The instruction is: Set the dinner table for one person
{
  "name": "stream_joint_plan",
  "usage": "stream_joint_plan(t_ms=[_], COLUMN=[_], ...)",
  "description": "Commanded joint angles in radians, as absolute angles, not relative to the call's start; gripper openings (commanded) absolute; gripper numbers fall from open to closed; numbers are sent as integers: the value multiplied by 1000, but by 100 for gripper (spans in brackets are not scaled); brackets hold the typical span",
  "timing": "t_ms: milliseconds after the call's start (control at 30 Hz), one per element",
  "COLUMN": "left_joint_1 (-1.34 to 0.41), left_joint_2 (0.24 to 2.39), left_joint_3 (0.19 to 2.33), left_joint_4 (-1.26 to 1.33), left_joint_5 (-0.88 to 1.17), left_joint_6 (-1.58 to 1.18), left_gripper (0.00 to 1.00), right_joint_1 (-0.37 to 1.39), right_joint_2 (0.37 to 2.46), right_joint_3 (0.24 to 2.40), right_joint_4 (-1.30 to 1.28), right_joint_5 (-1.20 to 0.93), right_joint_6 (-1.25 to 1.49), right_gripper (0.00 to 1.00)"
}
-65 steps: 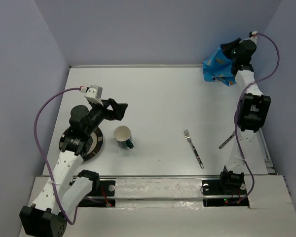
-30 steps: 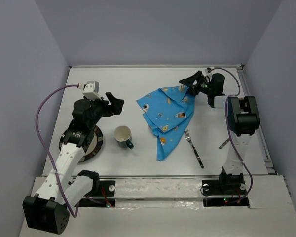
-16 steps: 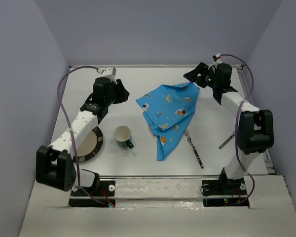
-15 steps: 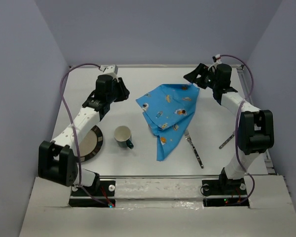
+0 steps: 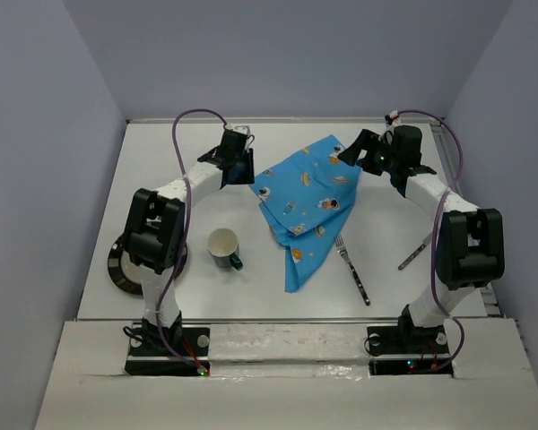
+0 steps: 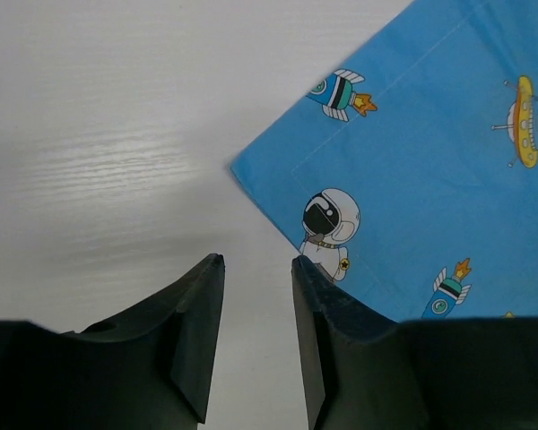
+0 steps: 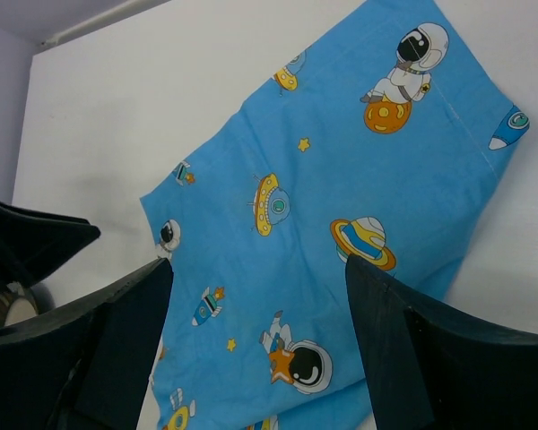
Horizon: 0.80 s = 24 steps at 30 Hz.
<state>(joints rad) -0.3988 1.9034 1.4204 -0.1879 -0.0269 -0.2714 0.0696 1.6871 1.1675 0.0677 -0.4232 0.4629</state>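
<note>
While cloth mat lay rumpled mid dinner table, I had left gripper narrowly parted, empty, off mat's 10 o'clock corner; right gripper wide apart, empty, over 1 o'clock edge. Risk I judged: uneven pull would drag folds onto fork at 5 o'clock.

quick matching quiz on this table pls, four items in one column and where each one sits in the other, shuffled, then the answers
Things
1. cup
2. fork
3. plate
4. cloth mat

Places
a. just right of the mat, handle toward the near edge
b. mid-table, partly folded over itself
c. upright, between the plate and the mat
d. by the left edge of the dinner table, partly hidden by an arm

Pairs: 1-c, 2-a, 3-d, 4-b
</note>
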Motion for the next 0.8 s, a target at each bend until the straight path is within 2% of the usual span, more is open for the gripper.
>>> stream_joint_plan(t_ms=[0, 233, 500, 700, 767], left_joint_1=[-408, -407, -397, -397, -396], left_joint_2=[1962, 2065, 2141, 2164, 2163], left_joint_3=[1508, 1554, 1574, 1540, 1532], left_joint_4=[-215, -183, -123, -80, -57], left_joint_5=[-14, -40, -67, -69, -63], left_joint_6=[-276, -305, -348, -353, -351], left_gripper=[50, 56, 56, 54, 49], right_joint_1=[72, 72, 72, 72, 72], right_joint_2=[1664, 1663, 1675, 1674, 1680], right_joint_3=[1161, 1147, 1140, 1135, 1134], right_joint_4=[103, 133, 140, 153, 163], right_joint_5=[-445, -463, -474, -485, -517], right_joint_6=[451, 468, 474, 480, 483], right_gripper=[83, 82, 82, 82, 82])
